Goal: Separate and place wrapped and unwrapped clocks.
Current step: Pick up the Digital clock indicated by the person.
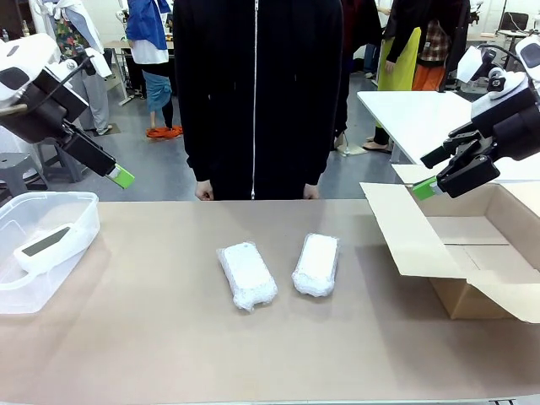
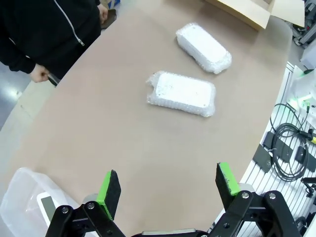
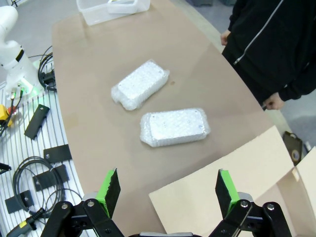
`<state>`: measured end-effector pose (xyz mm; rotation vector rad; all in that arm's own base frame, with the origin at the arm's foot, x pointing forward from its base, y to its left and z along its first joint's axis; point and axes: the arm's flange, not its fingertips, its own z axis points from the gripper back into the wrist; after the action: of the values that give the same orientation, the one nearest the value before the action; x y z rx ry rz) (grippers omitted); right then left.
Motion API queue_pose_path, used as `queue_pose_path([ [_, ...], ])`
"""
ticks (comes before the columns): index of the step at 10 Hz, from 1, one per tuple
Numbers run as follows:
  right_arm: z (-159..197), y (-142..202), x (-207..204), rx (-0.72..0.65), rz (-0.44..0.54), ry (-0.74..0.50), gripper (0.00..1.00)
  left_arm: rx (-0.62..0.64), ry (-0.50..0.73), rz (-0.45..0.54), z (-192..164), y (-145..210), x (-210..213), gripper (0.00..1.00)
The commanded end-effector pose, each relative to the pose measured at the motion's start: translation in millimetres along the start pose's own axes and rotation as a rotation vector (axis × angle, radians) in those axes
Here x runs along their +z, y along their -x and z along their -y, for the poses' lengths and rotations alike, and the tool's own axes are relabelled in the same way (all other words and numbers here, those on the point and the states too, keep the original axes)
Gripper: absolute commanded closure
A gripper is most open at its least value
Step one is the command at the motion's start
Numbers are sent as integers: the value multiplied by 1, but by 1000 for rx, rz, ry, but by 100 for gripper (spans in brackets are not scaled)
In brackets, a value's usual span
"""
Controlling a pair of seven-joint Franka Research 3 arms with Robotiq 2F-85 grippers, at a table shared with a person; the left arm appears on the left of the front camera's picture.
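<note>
The table (image 1: 152,337) in front of me was flat and light brown. The first wrapped clock (image 1: 246,275) lay in the middle of it. The second wrapped clock (image 1: 316,263) lay just beside it on my right, not touching. A clear plastic tub (image 1: 88,226) sat at my left end. An open cardboard box (image 1: 464,299) sat at my right end.

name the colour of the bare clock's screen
Dark grey; the bare clock shows best in front view.
</note>
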<state>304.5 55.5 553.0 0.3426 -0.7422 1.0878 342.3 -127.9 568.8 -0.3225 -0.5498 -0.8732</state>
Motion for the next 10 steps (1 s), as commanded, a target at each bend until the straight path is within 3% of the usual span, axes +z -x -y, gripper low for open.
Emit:
queue_pose_path([
  [1, 1, 1, -2, 2, 19, -22, 0, -1, 5, -2, 1, 1, 0, 0],
  [10, 1, 1, -2, 2, 19, -22, 0, -1, 5, -2, 1, 1, 0, 0],
])
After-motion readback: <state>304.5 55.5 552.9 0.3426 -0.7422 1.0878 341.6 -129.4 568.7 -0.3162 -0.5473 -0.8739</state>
